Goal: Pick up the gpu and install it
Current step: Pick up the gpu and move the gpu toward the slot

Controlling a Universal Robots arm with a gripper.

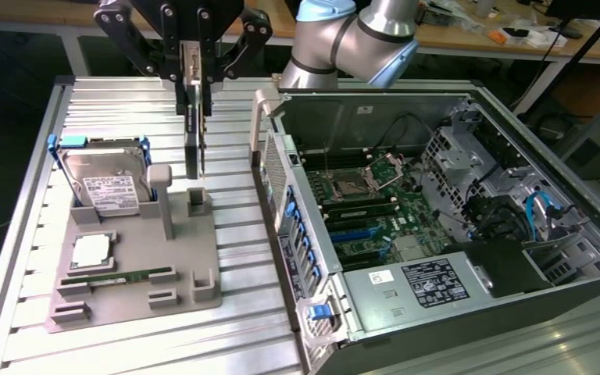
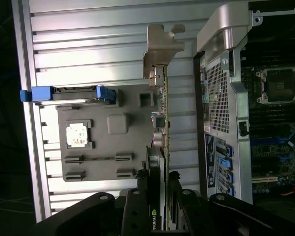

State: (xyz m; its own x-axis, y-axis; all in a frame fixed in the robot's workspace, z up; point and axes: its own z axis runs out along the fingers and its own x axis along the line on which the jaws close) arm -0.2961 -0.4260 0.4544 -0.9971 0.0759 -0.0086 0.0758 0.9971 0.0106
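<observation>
The gpu (image 1: 193, 133) hangs on edge above the grey parts holder (image 1: 191, 258), its lower end just over a small grey post (image 1: 198, 197). My gripper (image 1: 198, 78) is shut on the card's upper end. In the wrist view the gpu (image 2: 162, 123) runs edge-on away from my gripper (image 2: 163, 189). Its silver end bracket (image 2: 162, 46) is at the far end and its black shroud sits between the fingers. The open computer case (image 1: 467, 101) lies to the exterior view's right of the card, with the motherboard (image 1: 373, 211) exposed.
On the grey holder rest a hard drive in a blue-handled caddy (image 1: 107, 183), a processor chip (image 1: 91, 250) and a RAM stick (image 1: 118, 276). The case's raised side wall (image 1: 269, 148) stands between the holder and the motherboard. A ribbed aluminium table (image 1: 154, 344) carries everything.
</observation>
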